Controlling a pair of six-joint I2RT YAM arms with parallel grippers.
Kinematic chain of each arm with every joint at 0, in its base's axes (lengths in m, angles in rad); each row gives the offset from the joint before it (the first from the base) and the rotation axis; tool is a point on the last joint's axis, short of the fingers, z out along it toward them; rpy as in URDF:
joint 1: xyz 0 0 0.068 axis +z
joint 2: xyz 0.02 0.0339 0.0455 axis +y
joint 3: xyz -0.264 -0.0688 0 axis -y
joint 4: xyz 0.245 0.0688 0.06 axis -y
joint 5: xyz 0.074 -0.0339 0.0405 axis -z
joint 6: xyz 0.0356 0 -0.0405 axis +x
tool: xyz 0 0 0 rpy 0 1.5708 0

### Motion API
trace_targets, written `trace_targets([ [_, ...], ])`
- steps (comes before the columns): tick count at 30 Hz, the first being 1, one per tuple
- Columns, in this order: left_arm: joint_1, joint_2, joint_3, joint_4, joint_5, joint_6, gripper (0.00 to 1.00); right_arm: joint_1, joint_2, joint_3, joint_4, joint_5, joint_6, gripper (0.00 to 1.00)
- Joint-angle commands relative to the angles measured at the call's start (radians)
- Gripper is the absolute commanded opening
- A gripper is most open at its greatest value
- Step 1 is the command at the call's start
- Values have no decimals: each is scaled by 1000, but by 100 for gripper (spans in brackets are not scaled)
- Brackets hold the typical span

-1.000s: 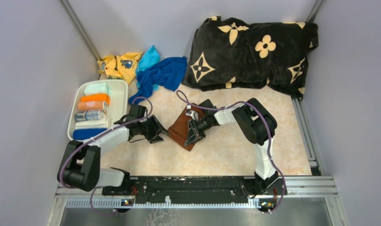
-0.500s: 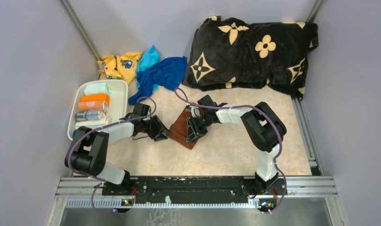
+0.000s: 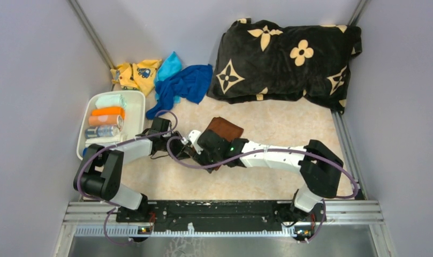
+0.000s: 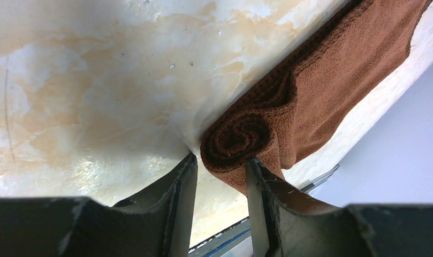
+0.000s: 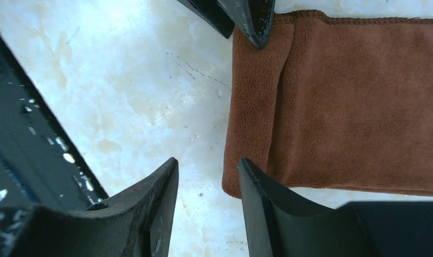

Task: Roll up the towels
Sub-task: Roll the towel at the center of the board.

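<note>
Brown towel point(image 3: 225, 128) one, blue towel point(image 3: 184, 85) one, cyan towel point(image 3: 170, 65) one.

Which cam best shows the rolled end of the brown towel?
Left wrist: the brown towel shows its spiral end-on, right at the left gripper. The right wrist view shows the same end only from above, as a flat fold. In the top view the arms cover that end.
</note>
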State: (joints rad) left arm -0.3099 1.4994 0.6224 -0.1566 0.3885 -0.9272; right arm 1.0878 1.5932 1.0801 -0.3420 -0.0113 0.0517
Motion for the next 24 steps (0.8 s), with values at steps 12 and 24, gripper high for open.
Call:
trace_targets([
  [12,-4,9,-10,-31,-79,8,46,111,186,-61,104,382,-81,46],
  [24,-3,-48,-1,-68,-93,24,56,76,183,-44,63,107,-99,7],
])
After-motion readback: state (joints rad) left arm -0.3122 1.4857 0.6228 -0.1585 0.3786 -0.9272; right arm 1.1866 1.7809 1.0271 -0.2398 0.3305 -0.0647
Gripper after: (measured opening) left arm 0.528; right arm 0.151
